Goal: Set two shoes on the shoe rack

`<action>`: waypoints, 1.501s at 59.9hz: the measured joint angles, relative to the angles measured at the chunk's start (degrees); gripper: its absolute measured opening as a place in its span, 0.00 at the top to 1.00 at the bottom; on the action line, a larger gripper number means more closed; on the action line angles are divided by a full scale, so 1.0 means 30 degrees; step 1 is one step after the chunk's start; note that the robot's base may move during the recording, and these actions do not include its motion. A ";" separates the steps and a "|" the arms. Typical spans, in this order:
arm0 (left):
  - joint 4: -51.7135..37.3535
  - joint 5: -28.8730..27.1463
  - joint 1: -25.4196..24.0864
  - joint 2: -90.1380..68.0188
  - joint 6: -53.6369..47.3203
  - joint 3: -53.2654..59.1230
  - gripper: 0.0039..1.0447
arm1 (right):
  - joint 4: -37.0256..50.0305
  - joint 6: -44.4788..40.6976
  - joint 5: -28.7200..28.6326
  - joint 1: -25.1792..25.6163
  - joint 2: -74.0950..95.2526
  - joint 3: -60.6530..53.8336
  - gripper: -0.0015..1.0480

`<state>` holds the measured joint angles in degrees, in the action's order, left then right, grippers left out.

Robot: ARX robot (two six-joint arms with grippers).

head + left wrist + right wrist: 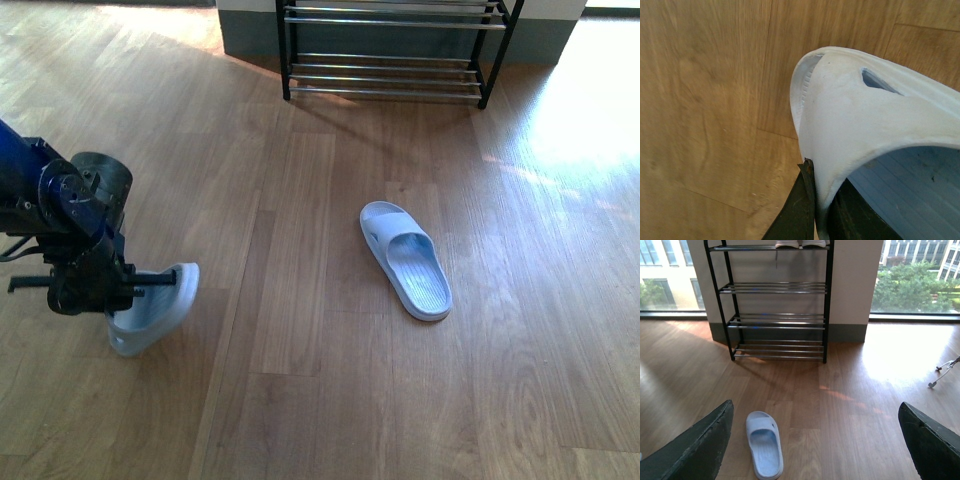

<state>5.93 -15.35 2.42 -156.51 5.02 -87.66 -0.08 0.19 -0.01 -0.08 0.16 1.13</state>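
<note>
This looks like a lived-in room of a home or flat, perhaps near its entrance. Warm wood-plank flooring (300,400) covers the whole area, and a black-framed shoe rack (775,288) with silver rod shelves stands against the far pale wall (850,285) with its grey skirting (847,333). A pale blue slide sandal (408,262) lies loose on the floor. Tall windows (915,280) on both sides of the wall show trees and neighbouring buildings.

Daylight, pretty bright overall. Front view: blown-out glare on floor (585,120) at 2 o'clock. Right wrist view: windows (915,280) bright at 2 o'clock, shadow off shoe rack (777,305) stretching toward the lower right, focus sharp. Left wrist view: sandal (865,120) super close, bit soft, evenly lit.
</note>
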 joint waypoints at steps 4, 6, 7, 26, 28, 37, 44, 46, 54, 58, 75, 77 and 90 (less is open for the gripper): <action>-0.0838 -0.0517 0.0248 0.0576 -0.2135 0.0474 0.98 | 0.0000 0.0000 0.0007 0.0000 0.0000 0.0000 0.09; -0.1588 -0.1348 0.0415 0.0765 -0.3155 0.0743 0.98 | 0.0000 0.0000 0.0007 0.0000 0.0000 0.0000 0.09; -0.1749 -0.1515 0.0488 0.0823 -0.3708 0.0787 0.98 | 0.0000 0.0000 0.0000 0.0000 0.0000 0.0000 0.09; -0.8787 -0.3592 0.1384 0.0925 -1.2866 0.2718 0.98 | 0.0000 0.0000 0.0000 0.0000 0.0000 0.0000 0.09; -0.8830 -0.3293 0.1472 0.0918 -1.3172 0.2703 0.98 | 0.0000 0.0000 0.0000 0.0000 0.0000 0.0000 0.09; -0.8910 -0.2688 0.1872 0.0860 -1.3245 0.2681 0.80 | 0.0000 0.0000 0.0000 0.0000 0.0000 0.0000 0.09; -0.7759 -0.2229 0.1909 0.0860 -1.2014 0.2550 0.63 | 0.0000 0.0000 0.0007 0.0000 0.0000 0.0000 0.09; -0.7584 -0.2164 0.1887 0.0860 -1.1591 0.2543 0.58 | 0.0000 0.0000 0.0000 0.0000 0.0000 0.0000 0.09; -0.5202 -0.0306 0.1457 0.1035 -0.7715 0.2317 0.34 | 0.0000 0.0000 0.0000 0.0000 0.0000 0.0000 0.09; -0.4947 0.0430 0.1231 0.1341 -0.5574 0.2594 0.24 | 0.0000 0.0000 0.0000 0.0000 0.0000 0.0000 0.09; -0.6696 0.1843 0.1086 0.1581 0.7788 0.3891 0.09 | 0.0000 0.0000 0.0000 0.0000 0.0000 0.0000 0.09; -0.6783 0.1872 0.1362 0.1195 0.8488 0.3781 0.09 | 0.0000 0.0000 0.0000 0.0000 0.0000 -0.0007 0.09; -0.6645 0.2127 0.2353 -0.0408 0.9391 0.2433 0.09 | 0.0000 0.0000 0.0000 0.0000 0.0000 0.0000 0.09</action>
<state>-14.00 -8.97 9.48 -157.73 33.19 -80.36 -0.08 0.19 -0.01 -0.08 0.16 1.13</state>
